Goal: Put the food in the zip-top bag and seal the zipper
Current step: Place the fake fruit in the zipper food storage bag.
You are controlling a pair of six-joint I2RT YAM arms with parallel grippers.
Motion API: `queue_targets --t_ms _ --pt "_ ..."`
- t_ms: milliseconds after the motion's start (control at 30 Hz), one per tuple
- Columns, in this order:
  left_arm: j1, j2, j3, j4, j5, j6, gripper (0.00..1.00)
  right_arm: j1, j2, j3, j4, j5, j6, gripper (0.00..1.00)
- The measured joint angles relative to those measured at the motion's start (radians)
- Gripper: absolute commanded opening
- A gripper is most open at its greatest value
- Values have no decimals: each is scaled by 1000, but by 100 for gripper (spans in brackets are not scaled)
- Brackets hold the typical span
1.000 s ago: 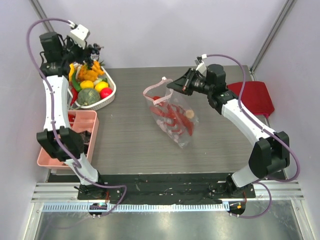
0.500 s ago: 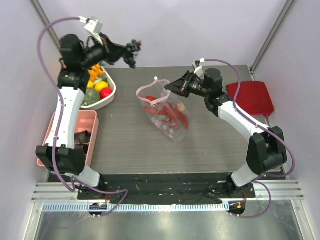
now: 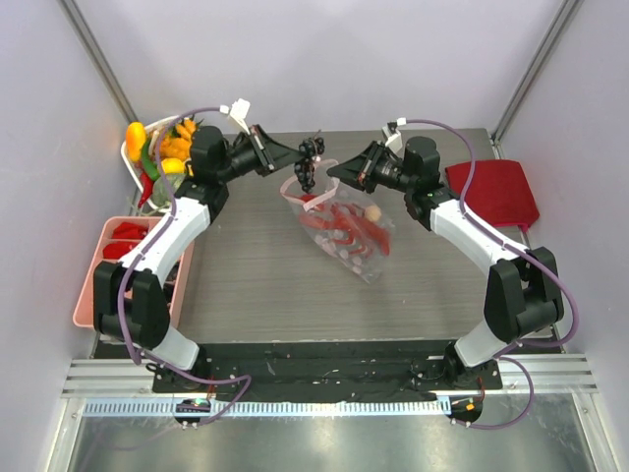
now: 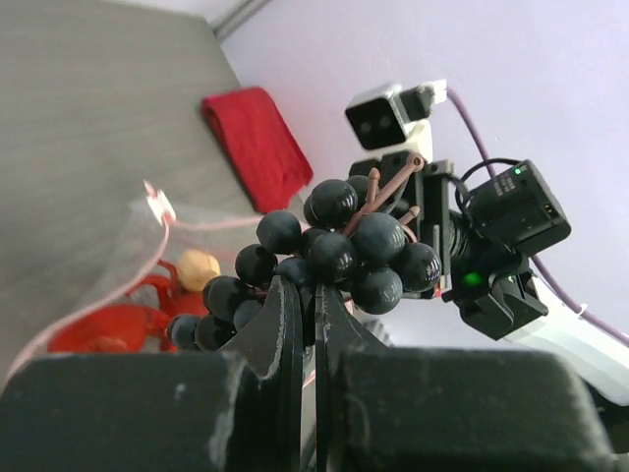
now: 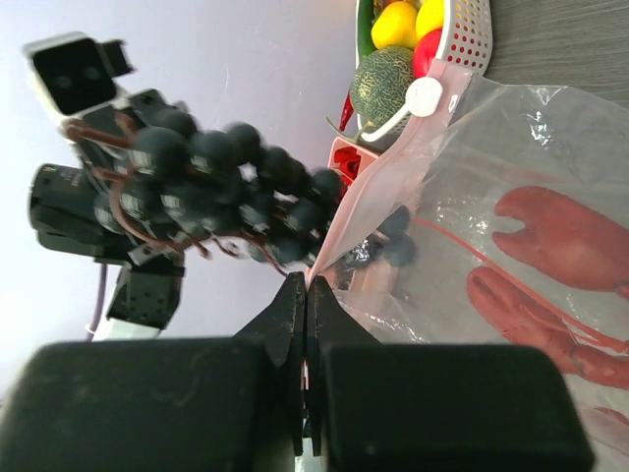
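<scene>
A bunch of dark, round plastic grapes on brown stems (image 3: pixel 311 162) hangs at the open mouth of the clear, floppy zip-top bag printed with pale pink dots (image 3: pixel 356 248). The left jaws are pressed together on the bunch, pinching it from below in the left wrist view. In the right wrist view the lowest grapes show through the clear film near the mouth; whether they are inside the bag or behind it, I cannot tell.

The right jaws are closed tight on the thin pale pink zipper strip (image 5: pixel 378 182) and hold that edge of the mouth raised. The rest of the bag hangs above the grey wood-grain table (image 3: pixel 256 280).

Inside the bag lies the big bright red plastic lobster (image 3: pixel 344 221) with a small round beige piece (image 3: pixel 372 210) beside it.

The left arm (image 3: pixel 182 221) reaches across from the left and the right arm (image 3: pixel 472 231) from the right; their tips stand near each other over the bag mouth.

At the table's far left a white slotted basket (image 5: pixel 470 39) holds a green melon-like ball (image 5: pixel 383 84) and yellow pieces. A pink compartment tray (image 3: pixel 93 295) sits at the left edge, and a folded red cloth (image 3: pixel 496 192) at the right.
</scene>
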State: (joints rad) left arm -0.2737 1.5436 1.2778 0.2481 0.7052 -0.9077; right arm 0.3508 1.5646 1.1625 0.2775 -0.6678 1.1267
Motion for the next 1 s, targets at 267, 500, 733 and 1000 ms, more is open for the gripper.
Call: queue_targets --t_ms 267,500,733,1000 --pt "-56 -1 -60 27 -8 -47 0 0 0 10 13 -8 26 1" --pt "-87 -11 -30 -187 -43 114 16 0 0 57 24 -15 35 1" --pt "-110 15 238 -606 -100 435 86 0 -1 64 42 -25 45 1" --pt "23 35 666 -950 -96 778 95 -1 -1 64 52 -32 53 1"
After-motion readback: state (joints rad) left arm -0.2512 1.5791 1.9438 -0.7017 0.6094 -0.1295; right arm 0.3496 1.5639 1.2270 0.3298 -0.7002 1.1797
